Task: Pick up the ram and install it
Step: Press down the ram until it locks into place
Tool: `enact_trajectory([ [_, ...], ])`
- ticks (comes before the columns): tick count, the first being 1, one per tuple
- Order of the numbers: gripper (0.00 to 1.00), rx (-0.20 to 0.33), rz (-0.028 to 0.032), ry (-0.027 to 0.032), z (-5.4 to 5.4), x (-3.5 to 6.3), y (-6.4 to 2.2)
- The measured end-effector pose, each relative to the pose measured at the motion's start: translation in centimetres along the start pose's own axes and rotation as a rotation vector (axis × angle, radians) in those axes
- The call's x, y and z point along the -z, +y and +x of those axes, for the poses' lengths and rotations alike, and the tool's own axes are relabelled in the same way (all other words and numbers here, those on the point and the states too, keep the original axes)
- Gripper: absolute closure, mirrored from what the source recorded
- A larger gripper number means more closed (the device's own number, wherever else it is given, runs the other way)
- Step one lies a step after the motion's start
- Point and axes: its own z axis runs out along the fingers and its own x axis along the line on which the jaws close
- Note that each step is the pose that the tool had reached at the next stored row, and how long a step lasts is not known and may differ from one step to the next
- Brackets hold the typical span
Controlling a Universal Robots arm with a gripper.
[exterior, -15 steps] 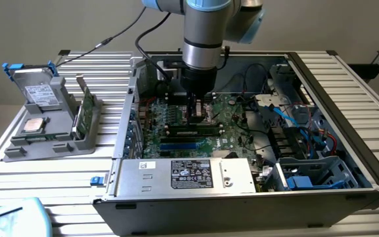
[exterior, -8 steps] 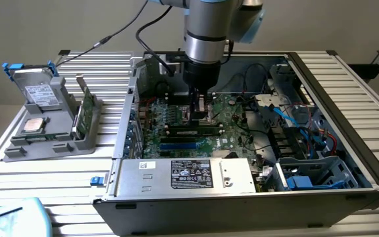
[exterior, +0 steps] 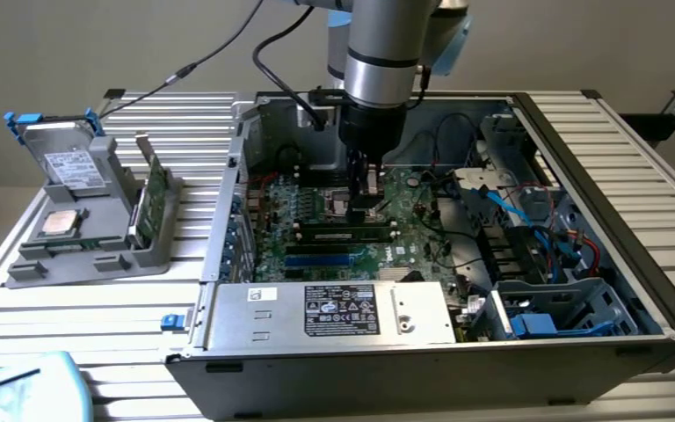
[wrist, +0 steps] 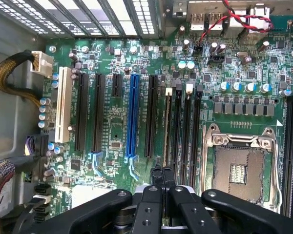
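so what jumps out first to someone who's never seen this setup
The robot arm plunging into the open computer case, its shut claw low over the green motherboard. In the wrist view the blue slot and the empty processor socket stand out. At the exterior view's left, a grey holder on the table carries spare parts.

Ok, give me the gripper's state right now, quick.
Gripper: shut, fingers pressed together above the motherboard inside the computer case, by the memory slots; nothing visibly held between them.
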Motion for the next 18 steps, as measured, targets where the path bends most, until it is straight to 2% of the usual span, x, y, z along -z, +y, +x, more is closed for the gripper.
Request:
enact_trajectory([
  [18, 0.89, 0.000, 0.0000, 0.0001, 0.00, 0.00, 0.00],
])
